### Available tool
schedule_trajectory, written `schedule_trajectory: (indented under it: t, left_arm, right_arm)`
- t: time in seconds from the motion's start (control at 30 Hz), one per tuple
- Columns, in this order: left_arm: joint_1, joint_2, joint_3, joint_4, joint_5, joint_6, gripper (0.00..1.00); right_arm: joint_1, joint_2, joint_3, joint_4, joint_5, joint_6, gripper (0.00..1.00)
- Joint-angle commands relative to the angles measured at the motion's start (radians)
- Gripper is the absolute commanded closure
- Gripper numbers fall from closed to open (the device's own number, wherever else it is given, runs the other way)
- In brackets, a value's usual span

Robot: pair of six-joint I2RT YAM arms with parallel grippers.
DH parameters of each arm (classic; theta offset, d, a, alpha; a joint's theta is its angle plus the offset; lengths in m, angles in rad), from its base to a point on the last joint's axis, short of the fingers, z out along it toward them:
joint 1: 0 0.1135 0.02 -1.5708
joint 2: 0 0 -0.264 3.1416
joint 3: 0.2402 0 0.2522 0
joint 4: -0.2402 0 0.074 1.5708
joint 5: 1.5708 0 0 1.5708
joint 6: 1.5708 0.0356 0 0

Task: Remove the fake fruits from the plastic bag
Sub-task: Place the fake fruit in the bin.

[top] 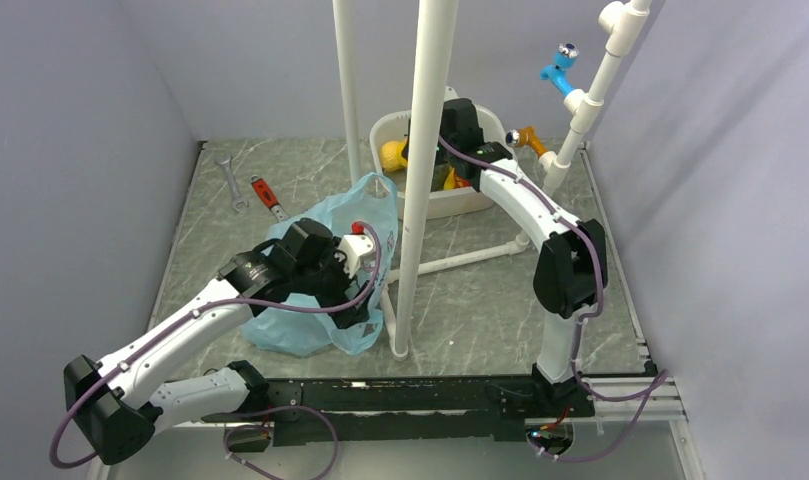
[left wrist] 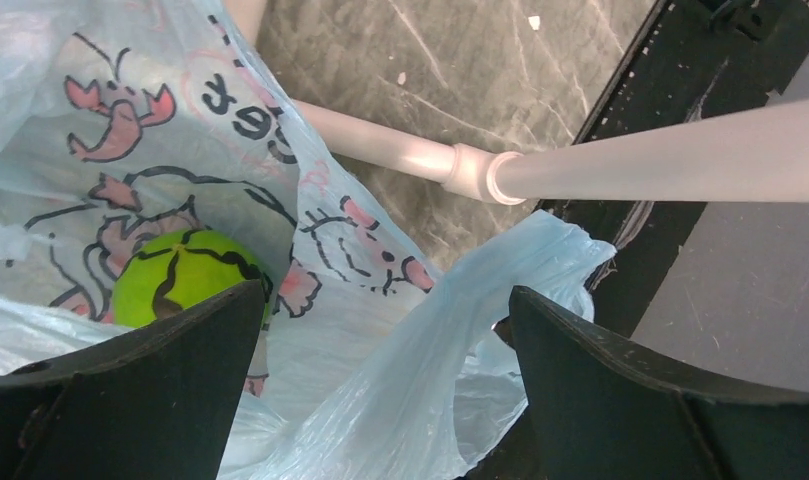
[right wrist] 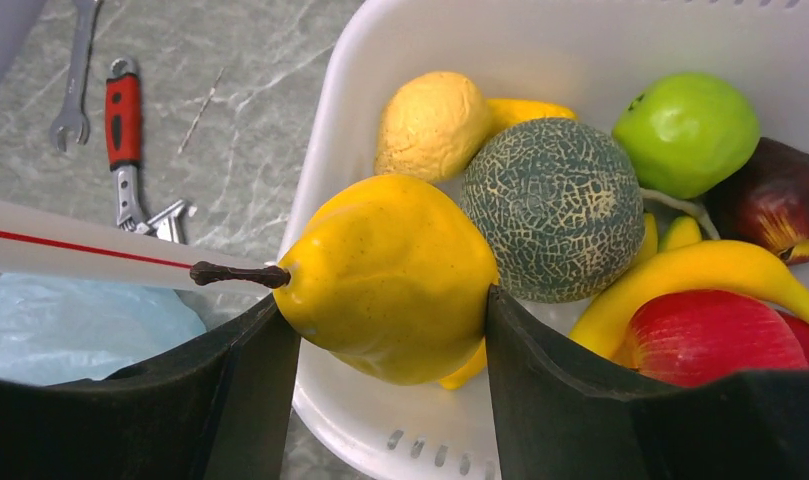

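The yellow pear fills the centre of the right wrist view, clamped in the right gripper over the white tub's near rim. It should probably travel further inward before release, to land among the melon, green apple and banana. At lower left of the left wrist view, a green fruit lies inside the plastic bag, beneath the left gripper's wide, empty jaws.
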Motion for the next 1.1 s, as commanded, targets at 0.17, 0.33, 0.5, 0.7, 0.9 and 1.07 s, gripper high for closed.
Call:
schedule_trajectory:
  t: [0.17,0.33,0.5,0.7,0.9,1.07]
  left_arm:
    - [-0.006,-0.100,-0.080,0.082,0.128,0.006,0.00]
    - [-0.007,-0.092,-0.112,0.041,0.073,-0.043,0.01]
    - [-0.007,-0.123,-0.134,0.046,-0.001,-0.139,0.17]
    - [-0.007,-0.201,-0.140,0.028,-0.121,-0.212,0.52]
    - [-0.007,-0.298,-0.190,0.057,-0.127,-0.298,0.73]
    - [-0.007,-0.343,-0.226,0.070,-0.118,-0.339,0.79]
  right_arm:
    - [-0.024,0.030,0.088,0.004,-0.006,-0.013,0.80]
    - [-0.048,0.125,0.207,-0.027,-0.024,-0.002,0.78]
    - [-0.050,0.268,0.393,-0.134,0.037,-0.028,0.66]
    - [-0.047,0.257,0.384,-0.168,0.106,-0.038,0.21]
    - [-0.045,0.181,0.313,-0.193,0.133,-0.061,0.12]
    - [-0.019,0.042,0.141,-0.167,0.063,-0.035,0.11]
